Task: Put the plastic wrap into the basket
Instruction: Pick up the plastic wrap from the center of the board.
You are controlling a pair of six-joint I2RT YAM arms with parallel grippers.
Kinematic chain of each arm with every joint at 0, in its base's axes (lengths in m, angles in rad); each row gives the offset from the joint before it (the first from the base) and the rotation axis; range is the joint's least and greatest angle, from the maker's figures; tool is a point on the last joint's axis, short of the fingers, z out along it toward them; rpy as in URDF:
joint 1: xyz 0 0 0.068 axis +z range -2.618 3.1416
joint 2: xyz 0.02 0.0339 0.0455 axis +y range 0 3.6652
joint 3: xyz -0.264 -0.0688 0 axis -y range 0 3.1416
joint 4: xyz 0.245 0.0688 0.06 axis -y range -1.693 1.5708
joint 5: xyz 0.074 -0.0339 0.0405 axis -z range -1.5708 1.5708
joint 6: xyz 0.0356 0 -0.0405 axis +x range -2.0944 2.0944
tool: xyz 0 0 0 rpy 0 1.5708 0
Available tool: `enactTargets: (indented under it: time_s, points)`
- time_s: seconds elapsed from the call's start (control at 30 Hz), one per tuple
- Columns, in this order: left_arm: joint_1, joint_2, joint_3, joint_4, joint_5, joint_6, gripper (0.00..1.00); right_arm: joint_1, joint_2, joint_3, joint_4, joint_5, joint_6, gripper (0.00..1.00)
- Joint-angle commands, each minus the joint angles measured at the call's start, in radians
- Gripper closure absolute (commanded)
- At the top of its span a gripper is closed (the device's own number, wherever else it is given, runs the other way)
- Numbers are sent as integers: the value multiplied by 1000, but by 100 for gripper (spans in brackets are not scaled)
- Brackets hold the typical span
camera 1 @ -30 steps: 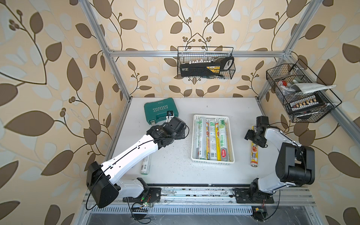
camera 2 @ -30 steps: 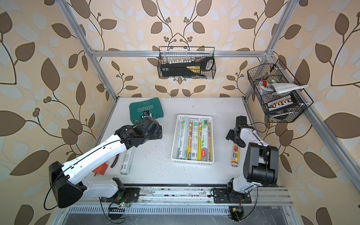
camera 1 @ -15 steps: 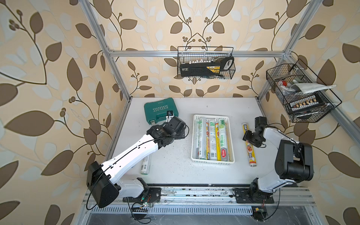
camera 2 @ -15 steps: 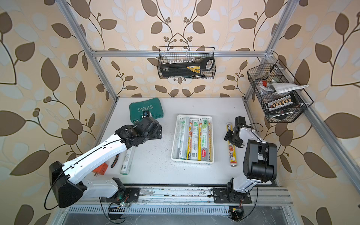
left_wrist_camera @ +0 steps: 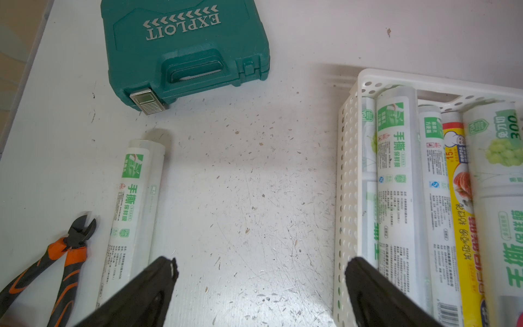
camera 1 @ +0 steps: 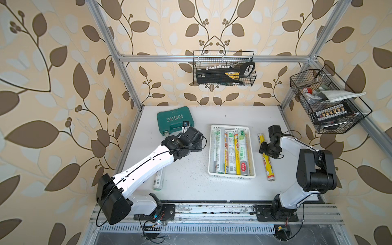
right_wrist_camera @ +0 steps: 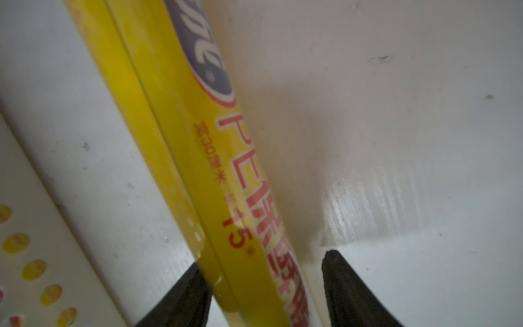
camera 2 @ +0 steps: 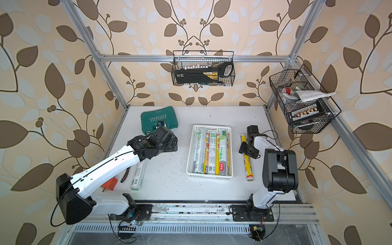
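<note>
The basket [camera 1: 231, 127] is a white perforated tray mid-table, with several rolls of plastic wrap [camera 1: 231, 152] lying lengthwise in it. Just right of it, a yellow-labelled roll [camera 1: 268, 168] lies on the table. My right gripper [camera 1: 267, 151] straddles this yellow roll [right_wrist_camera: 215, 170]. Its jaws are open around the roll: one finger [right_wrist_camera: 195, 280] touches it and the other stands a narrow gap away. A silvery-white roll [camera 1: 158, 180] with green print lies at the front left, partly under my left arm. My left gripper [left_wrist_camera: 260, 262] hovers wide open between that roll [left_wrist_camera: 135, 203] and the basket wall [left_wrist_camera: 348, 170], holding nothing.
A green tool case [camera 1: 172, 121] sits at the back left. Orange-handled cutters [left_wrist_camera: 65, 254] and an orange block [camera 2: 110, 184] lie at the front left. Black wire baskets hang on the back wall [camera 1: 224, 70] and the right wall [camera 1: 324, 101].
The yellow roll has shifted left toward the basket and turned slightly, together with my right gripper, whose jaws have narrowed around it. The left arm has not moved.
</note>
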Motion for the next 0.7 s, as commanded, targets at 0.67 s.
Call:
enactTargets:
  time_s: [0.67]
  points:
    - [17,-58,-17,1,-3,9,1,18,-73,36,-77,-52,3,63]
